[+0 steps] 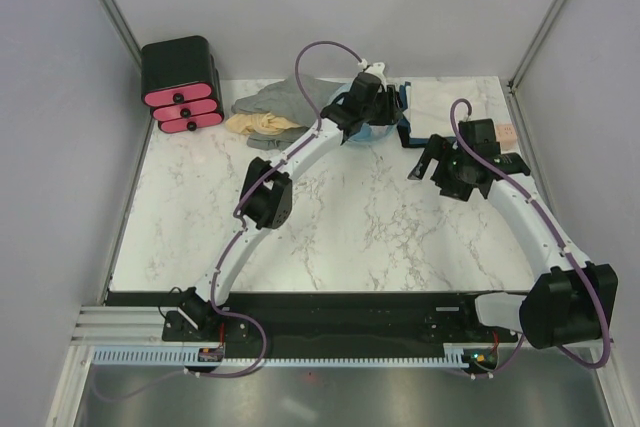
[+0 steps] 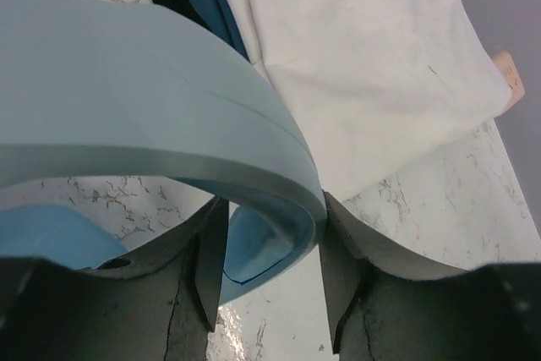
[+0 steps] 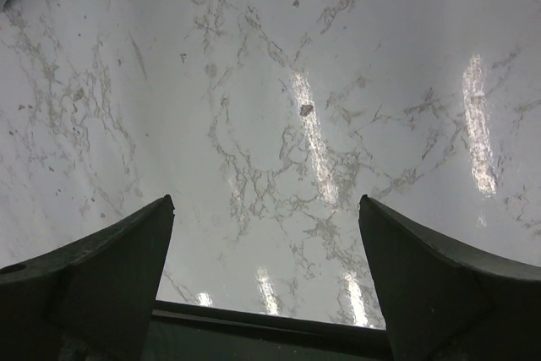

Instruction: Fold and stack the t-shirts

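The left hand (image 2: pixel 275 205) parted astride the light-blue shirt (image 2: pixel 127 99) — right hand (image 3: pixel 266 200) gaping over marble table (image 3: pixel 254 82).

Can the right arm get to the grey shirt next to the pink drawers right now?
Probably not easily. The grey shirt lies at the far left back, and the left arm stretches across in between. The right gripper is open and empty, though.

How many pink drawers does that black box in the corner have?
3 pink drawers: top, middle, bottom, stacked on the front of the black box at the table's far left corner. None looks hidden.
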`<action>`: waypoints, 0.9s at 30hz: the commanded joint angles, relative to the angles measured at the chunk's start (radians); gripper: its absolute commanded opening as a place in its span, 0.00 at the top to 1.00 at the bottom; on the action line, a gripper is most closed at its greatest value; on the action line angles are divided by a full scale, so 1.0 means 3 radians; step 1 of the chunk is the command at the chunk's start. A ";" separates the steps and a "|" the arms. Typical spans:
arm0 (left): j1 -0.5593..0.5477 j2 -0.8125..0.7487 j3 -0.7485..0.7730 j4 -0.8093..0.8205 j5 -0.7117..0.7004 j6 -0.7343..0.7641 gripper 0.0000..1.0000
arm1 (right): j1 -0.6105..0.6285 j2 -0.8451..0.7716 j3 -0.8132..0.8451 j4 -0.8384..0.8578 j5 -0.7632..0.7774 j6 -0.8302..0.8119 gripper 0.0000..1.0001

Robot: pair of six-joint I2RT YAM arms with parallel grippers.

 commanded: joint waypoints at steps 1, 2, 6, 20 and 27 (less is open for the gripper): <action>0.0032 0.0062 -0.0125 0.0087 -0.0019 -0.0076 0.40 | 0.0004 -0.0102 -0.0067 -0.0077 -0.0001 -0.0048 0.02; 0.0037 0.0051 -0.0156 0.0092 -0.0049 -0.0061 0.33 | 0.0004 -0.0112 -0.0078 -0.0082 0.0004 -0.0043 0.02; 0.0068 -0.0005 -0.0167 0.0097 -0.0100 -0.0020 0.29 | 0.0004 -0.0092 -0.0088 -0.0082 0.0010 -0.0053 0.02; 0.0089 -0.0475 -0.0366 0.0118 -0.0172 0.0169 0.21 | 0.0004 -0.0056 -0.0159 -0.0016 -0.0052 -0.0043 0.02; 0.0078 -0.0730 -0.0381 0.0113 -0.0182 0.0292 0.21 | 0.0004 -0.0092 -0.0241 0.0061 -0.0103 -0.0022 0.02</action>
